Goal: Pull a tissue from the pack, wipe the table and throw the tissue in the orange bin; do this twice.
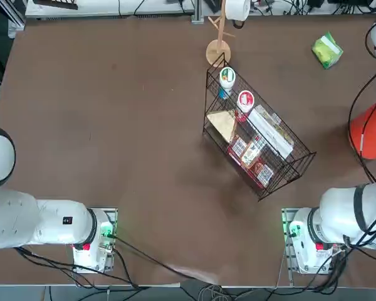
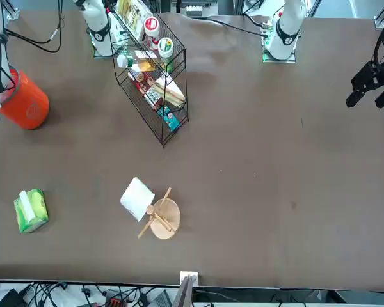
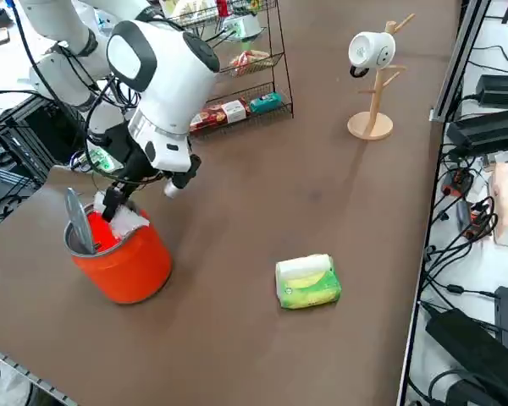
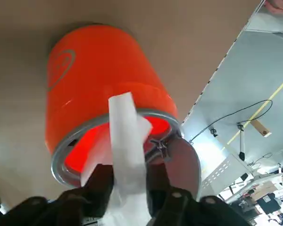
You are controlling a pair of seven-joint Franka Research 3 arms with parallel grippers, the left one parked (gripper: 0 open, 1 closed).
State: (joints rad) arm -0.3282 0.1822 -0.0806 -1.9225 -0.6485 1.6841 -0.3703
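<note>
The orange bin [image 3: 131,269] sits directly below the right gripper [image 3: 110,210], and that is the relation the release turns on: its open mouth faces the fingertips. The fingers stand apart, with the white tissue [image 4: 127,146] between them, its end reaching over the rim and into the mouth. It looks like the letting-go of a throw (light paper like this may well cling to a finger pad), so the tissue should drop clear before the arm swings off.

For another pull, the green and yellow pack [image 1: 328,50] lies well apart from the gripper, farther out from the arm's base and over to its left. The pack's white strip runs slantwise, its near end turned roughly to the bin's side. The pack is within easy reach, so a reach outward and leftward should bring the gripper over it.
</note>
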